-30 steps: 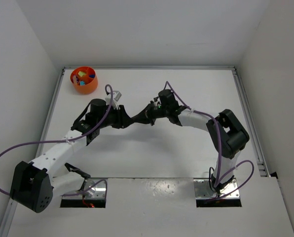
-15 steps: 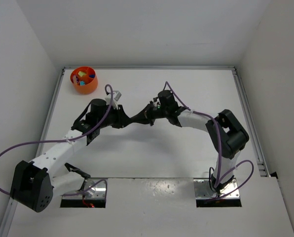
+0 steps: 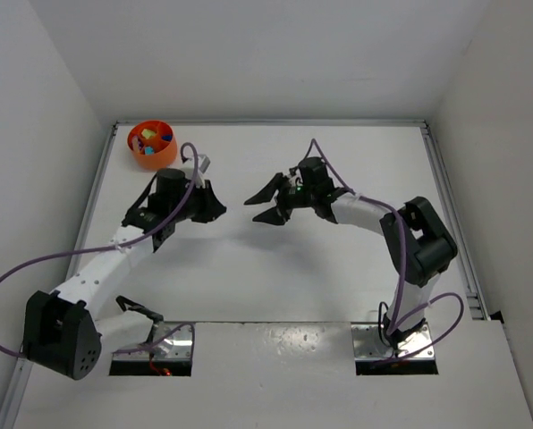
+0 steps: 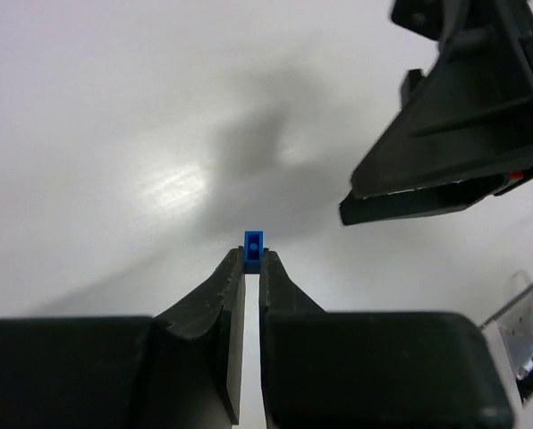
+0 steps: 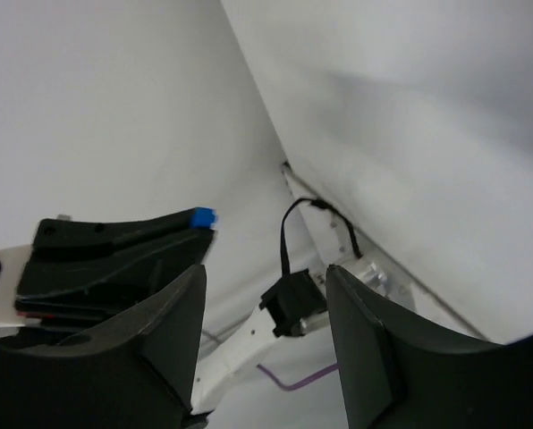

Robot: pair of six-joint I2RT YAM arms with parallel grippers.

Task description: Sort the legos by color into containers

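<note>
The orange bowl (image 3: 152, 144) sat against the table's (image 3: 275, 268) far left edge, close to the white walls (image 3: 61, 107); several legos (image 3: 151, 138) lay inside it, lime, blue and teal among them, though which compartment each was in could not be told from the top view. The left pincer (image 3: 218, 209) was the arm part closest to the bowl, down and to the right of it and apart from it; a purple cable (image 3: 191, 154) looped over the wrist on the side toward the bowl. Farther from the bowl, just past the left pincer, was the right pincer (image 3: 260, 207), pointing back toward the bowl with its tips facing the left one across a small gap; it was the only thing close to the left pincer on the side away from the bowl.

The left pincer (image 4: 252, 266) had its jaws pressed nearly together, pinching a small blue lego (image 4: 253, 242) at the very tips; the piece stuck out beyond the fingers, above the table, with a soft shadow beneath. One dark finger of the right pincer filled the upper right of the left wrist view. The right pincer (image 5: 265, 273) was spread wide and held nothing; in its wrist view, just above the tip of its left-hand finger, the blue lego (image 5: 202, 215) showed at the tip of the left pincer, touching neither right finger.
</note>
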